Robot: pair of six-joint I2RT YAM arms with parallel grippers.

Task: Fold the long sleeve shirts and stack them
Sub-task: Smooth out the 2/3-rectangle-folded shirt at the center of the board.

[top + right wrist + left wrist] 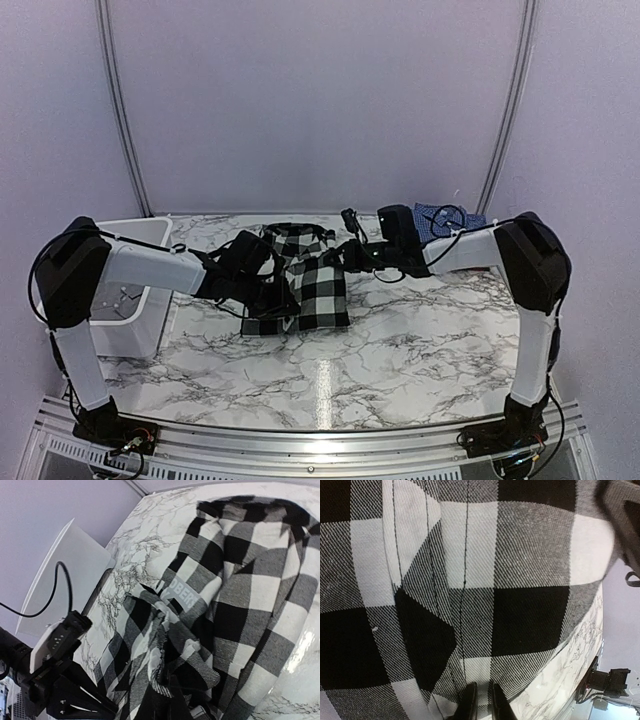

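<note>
A black-and-white buffalo-check cloth shirt (318, 288) lies partly folded at the middle of the grey-veined white marble tabletop (420, 350), a roughly rectangular bundle with a looser, rumpled part bunched at its far end. The left gripper (272, 292) reaches in from the left and sits on the shirt's near-left edge. In the left wrist view its fingers (469, 704) stand narrow, almost together, closed on a fold of the check cloth that runs down between them. The right gripper (342, 258) comes in from the right and meets the shirt at its far-right edge. Its jaws are closed, and in the right wrist view gathered cloth crowds around them and hides most of them, so they seem to be pinching a fold there. White block lettering (182, 596) shows on a crumpled panel of the shirt. A blue fine-checked cloth shirt (447, 220) lies well apart at the far right of the tabletop, behind the right arm. A white plastic bin (135, 315) stands at the left edge, beside the left arm.
</note>
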